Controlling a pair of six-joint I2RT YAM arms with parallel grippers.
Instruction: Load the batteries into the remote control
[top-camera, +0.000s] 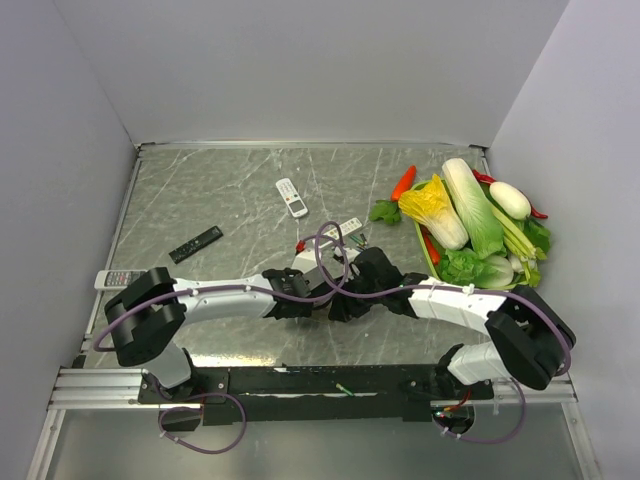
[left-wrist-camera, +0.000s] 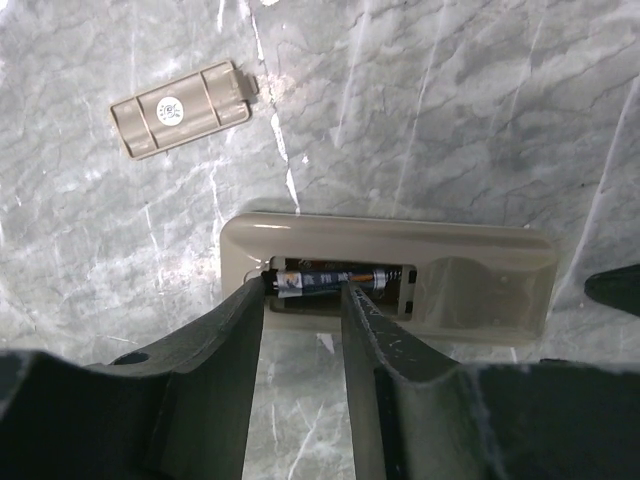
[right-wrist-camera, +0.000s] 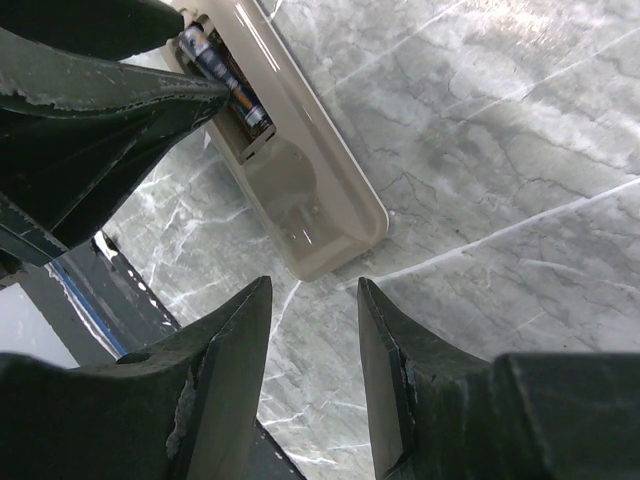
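Plainly, the mid-sized rectangular grey-beige plastic remote control lies back-up on the grey marbled table, in the middle of the left wrist view, its recessed bay open. One thin dark cylindrical battery with a blue and orange band lies lengthwise in the bay.

It looks light, stiff and smooth, so it would likely roll or slip from a loose pinch. I judge the best hold is across its round middle, clear of the end contacts. The remote is a rigid, light shell that could slide on the smooth stone. It would be best steadied by its long edges or far end.

The left gripper has its jaws part-way apart, tips down at the battery, one at its end and one on its middle. They are spaced along the cell, not clamped across it. The right gripper stands open with nothing between its jaws, just beside the remote's free end.

Counted: one battery in sight, one task remote, one grey-beige ribbed battery cover lying apart at upper left. The top view shows small white remotes and one slim black remote.
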